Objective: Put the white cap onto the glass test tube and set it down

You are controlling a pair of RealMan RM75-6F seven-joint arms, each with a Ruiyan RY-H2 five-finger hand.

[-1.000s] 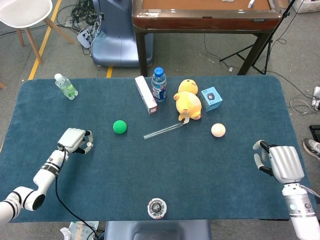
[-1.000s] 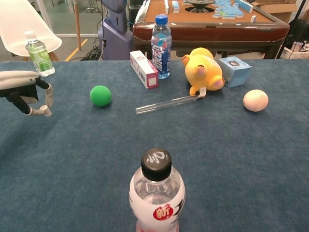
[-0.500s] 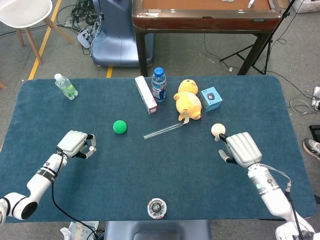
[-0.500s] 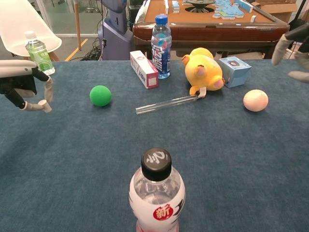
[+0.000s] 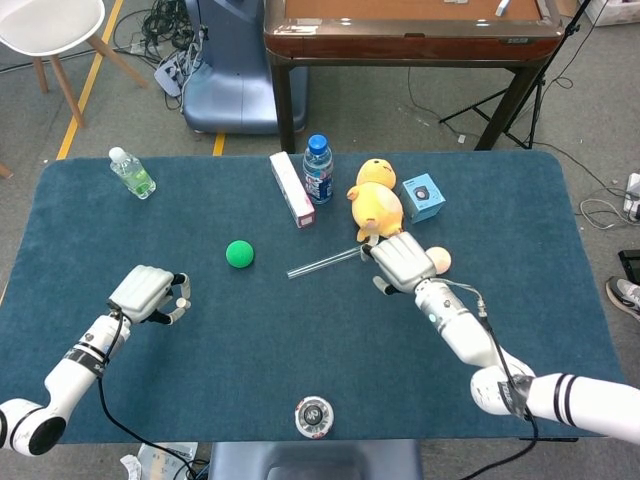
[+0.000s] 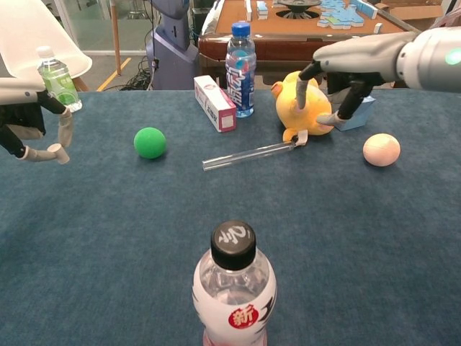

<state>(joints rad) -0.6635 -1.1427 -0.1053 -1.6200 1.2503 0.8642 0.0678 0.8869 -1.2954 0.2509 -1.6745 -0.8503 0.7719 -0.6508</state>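
The glass test tube [image 5: 325, 262] [image 6: 248, 154] lies flat on the blue cloth at mid-table, slanting up to the right. The yellow plush toy's white tag lies at its right end. In the head view my right hand covers that end. My right hand [image 5: 403, 262] [image 6: 346, 76] hovers over the right end with its fingers spread and pointing down, holding nothing. My left hand [image 5: 148, 293] [image 6: 29, 122] hangs far to the left, fingers bent, holding the white cap between their tips.
A green ball [image 5: 239, 254] lies left of the tube. Behind it stand a white and red box [image 5: 292, 189], a blue-capped bottle [image 5: 317, 168] and a blue box [image 5: 423, 197]. A peach ball [image 6: 381, 150] is right of the tag. A black-capped bottle [image 6: 233, 281] stands at the front edge.
My right hand has swung in from the table's right edge to above the right end of the tube. My left hand has drifted slightly back towards the robot.
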